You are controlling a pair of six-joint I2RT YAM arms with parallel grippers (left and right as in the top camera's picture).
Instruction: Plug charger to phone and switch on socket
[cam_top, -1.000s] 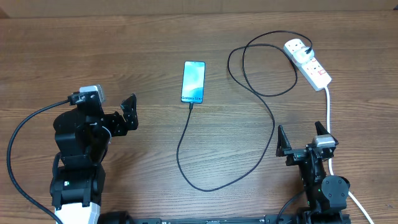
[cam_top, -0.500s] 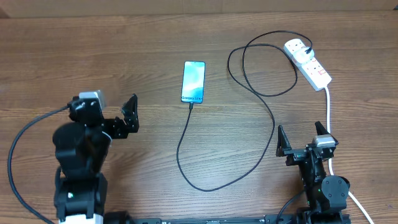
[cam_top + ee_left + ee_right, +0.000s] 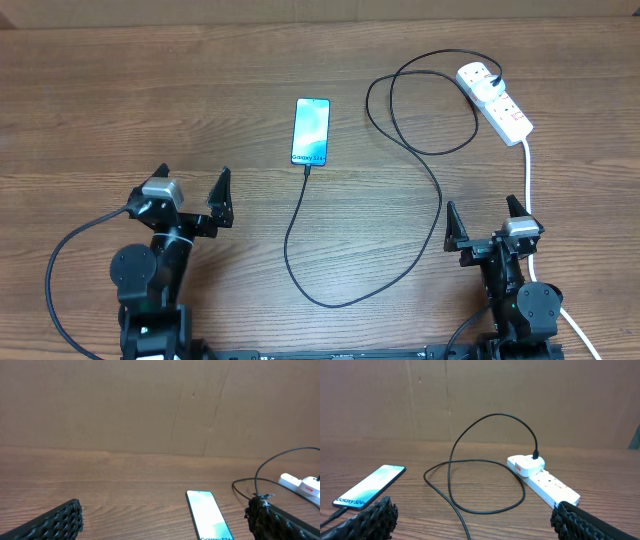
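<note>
The phone (image 3: 311, 131) lies flat mid-table with its teal screen lit; it also shows in the left wrist view (image 3: 207, 514) and the right wrist view (image 3: 369, 487). The black charger cable (image 3: 432, 190) has its tip at the phone's near end and loops across to a white adapter on the socket (image 3: 495, 101), a white power strip at the far right, also seen in the right wrist view (image 3: 545, 482). My left gripper (image 3: 192, 190) is open and empty, near the front left. My right gripper (image 3: 487, 223) is open and empty, near the front right.
The strip's thick white cord (image 3: 527, 180) runs down the right side past my right arm. A brown cardboard wall (image 3: 160, 405) stands behind the wooden table (image 3: 150, 90).
My left arm has drawn back toward the front edge and turned, so its gripper now points away from me. The right arm, phone and cable have not moved.
</note>
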